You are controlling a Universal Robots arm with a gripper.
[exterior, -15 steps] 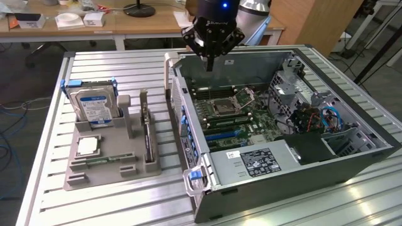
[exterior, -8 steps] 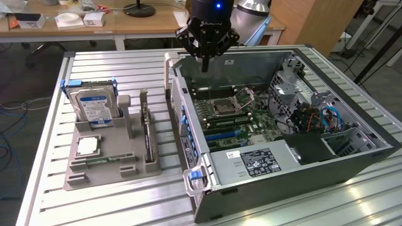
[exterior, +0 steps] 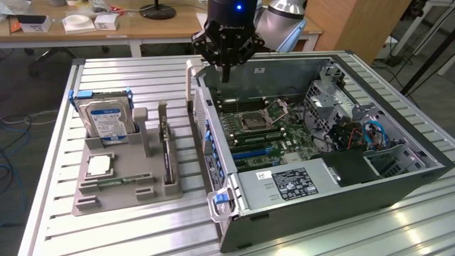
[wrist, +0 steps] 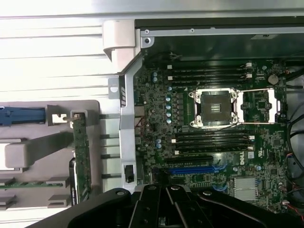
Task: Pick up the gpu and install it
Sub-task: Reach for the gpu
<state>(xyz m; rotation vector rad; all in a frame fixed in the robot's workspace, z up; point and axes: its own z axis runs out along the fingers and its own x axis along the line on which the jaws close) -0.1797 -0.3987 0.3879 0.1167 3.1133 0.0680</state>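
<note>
tool (exterior: 225, 79) black | gpu (exterior: 168, 154) dark | hard drive (exterior: 105, 120) silver, blue label | tray (exterior: 114, 200) grey | motherboard (exterior: 284, 133) green | bench (exterior: 128, 69) silver, ribbed

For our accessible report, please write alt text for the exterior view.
The robot's hand, shut and empty, hangs above an open computer case on a metal table. At the exterior view's left, a grey holder keeps the gpu standing on edge, beside a blue-labelled hard drive.

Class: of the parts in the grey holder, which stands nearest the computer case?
The gpu, the thin black card on edge; the blue-labelled hard drive stands farther away.
</note>
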